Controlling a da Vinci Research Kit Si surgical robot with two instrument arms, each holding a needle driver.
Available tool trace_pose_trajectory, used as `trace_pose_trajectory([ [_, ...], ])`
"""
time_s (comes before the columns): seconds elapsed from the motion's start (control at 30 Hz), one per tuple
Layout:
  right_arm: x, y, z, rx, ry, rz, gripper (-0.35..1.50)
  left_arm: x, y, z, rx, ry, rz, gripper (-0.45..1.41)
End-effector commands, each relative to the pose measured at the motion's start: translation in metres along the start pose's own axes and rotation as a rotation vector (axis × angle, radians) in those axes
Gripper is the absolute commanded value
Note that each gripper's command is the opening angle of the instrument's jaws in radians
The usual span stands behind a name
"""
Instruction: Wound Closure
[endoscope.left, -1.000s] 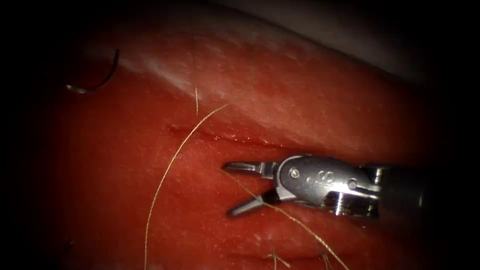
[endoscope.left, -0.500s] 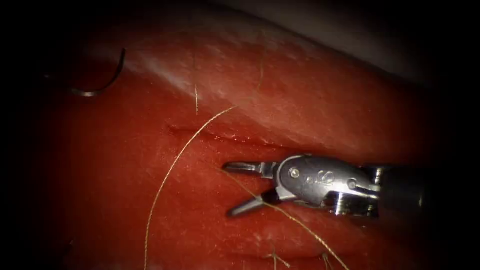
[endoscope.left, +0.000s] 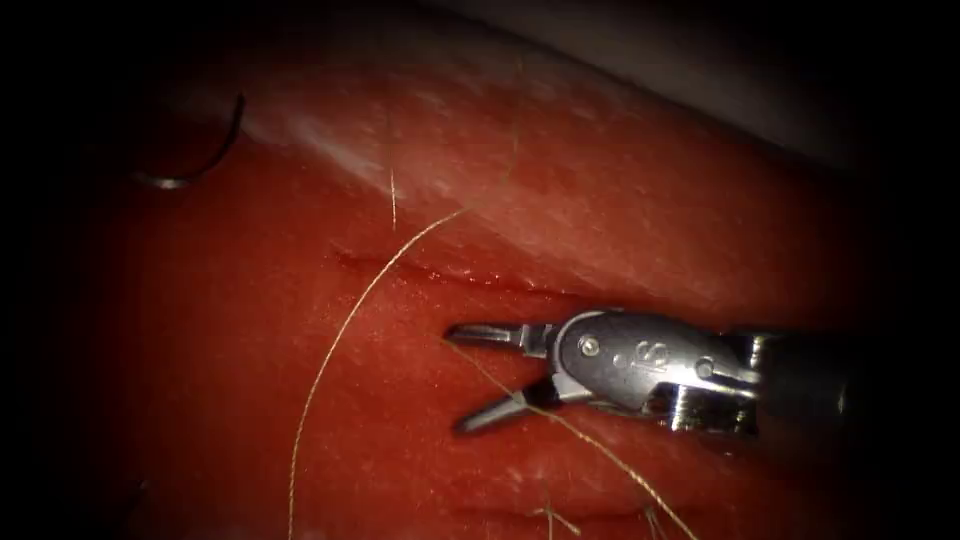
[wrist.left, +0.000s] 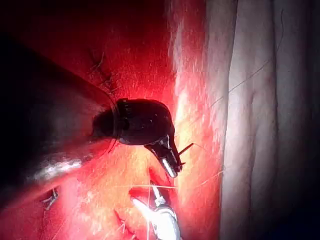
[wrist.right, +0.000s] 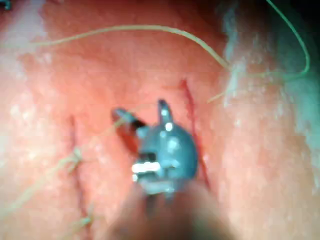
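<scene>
Meanwhile right tool gapes empty; needle sits far left.

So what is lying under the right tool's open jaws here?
Under the right tool, a strand of thread runs across bare tissue between its open, empty jaws. Where it continues beneath the tool body is covered.

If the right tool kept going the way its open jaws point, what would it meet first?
Probably the thin tan thread lying across the red tissue; the right tool points left at it with nothing between, though height above the tissue is unclear.

Curved needle clear of cut
</scene>
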Motion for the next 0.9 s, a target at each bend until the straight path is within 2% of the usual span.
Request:
trace_pose_trajectory([
  [0.03, -0.0001, 0.0001, 0.0009, 0.001, 0.002, -0.001, 1.46, -0.0008, -0.0004, 0.0003, -0.002, -0.001, -0.001, -0.35],
  [0.9, -0.0001, 0.0001, 0.0009, 0.001, 0.002, -0.001, 1.46, -0.0017, -0.0002, 0.0007, -0.026, -0.021, 0.002, -0.35],
])
